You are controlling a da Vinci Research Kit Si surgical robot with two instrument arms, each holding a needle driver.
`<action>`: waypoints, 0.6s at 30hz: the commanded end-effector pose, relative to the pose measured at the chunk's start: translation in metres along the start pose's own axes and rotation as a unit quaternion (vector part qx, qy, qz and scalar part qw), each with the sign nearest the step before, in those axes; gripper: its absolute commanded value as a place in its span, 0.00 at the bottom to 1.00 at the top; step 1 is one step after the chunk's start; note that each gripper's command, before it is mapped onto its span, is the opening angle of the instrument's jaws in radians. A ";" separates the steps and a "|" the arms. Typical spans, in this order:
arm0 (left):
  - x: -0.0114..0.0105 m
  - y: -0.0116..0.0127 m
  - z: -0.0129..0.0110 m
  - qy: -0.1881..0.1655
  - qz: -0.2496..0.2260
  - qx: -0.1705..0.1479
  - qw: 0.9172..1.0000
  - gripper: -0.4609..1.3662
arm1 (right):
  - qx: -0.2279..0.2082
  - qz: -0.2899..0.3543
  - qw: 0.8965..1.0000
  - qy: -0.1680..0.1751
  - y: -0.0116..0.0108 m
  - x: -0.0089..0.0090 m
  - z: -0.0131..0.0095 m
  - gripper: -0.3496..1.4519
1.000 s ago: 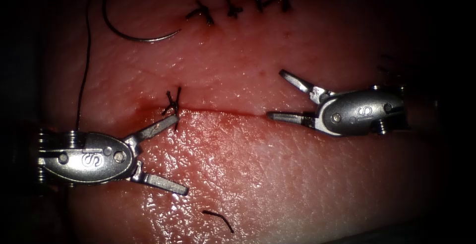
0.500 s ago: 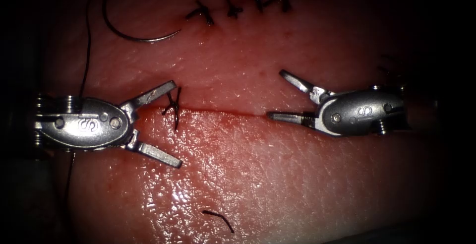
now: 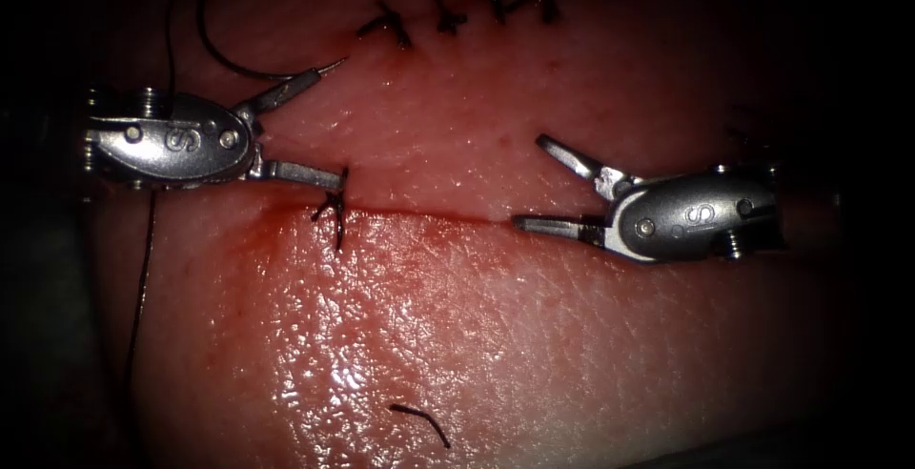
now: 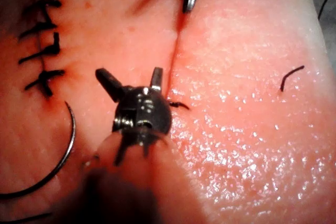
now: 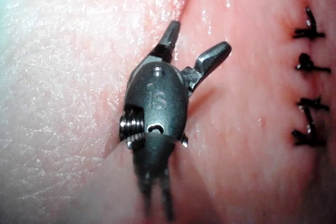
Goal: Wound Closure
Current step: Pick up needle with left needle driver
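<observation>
Beside needle (image 3: 250,67), left pincer (image 3: 324,126) open, empty.

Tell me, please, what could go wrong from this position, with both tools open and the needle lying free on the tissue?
1. The left tool holds nothing, fingers open; one finger lies near the needle tip, so a grasp there might blunt the point.
2. Its other finger sits right beside the knot at the cut; a stray move could snag it.
3. The thread trails behind the left tool and might catch. The right tool is open and empty.
</observation>
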 end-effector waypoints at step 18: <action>-0.0039 -0.0040 0.0027 -0.069 0.046 0.051 0.995 0.58 | 0.005 -0.001 1.000 0.001 -0.0004 0.0002 0.0002 0.86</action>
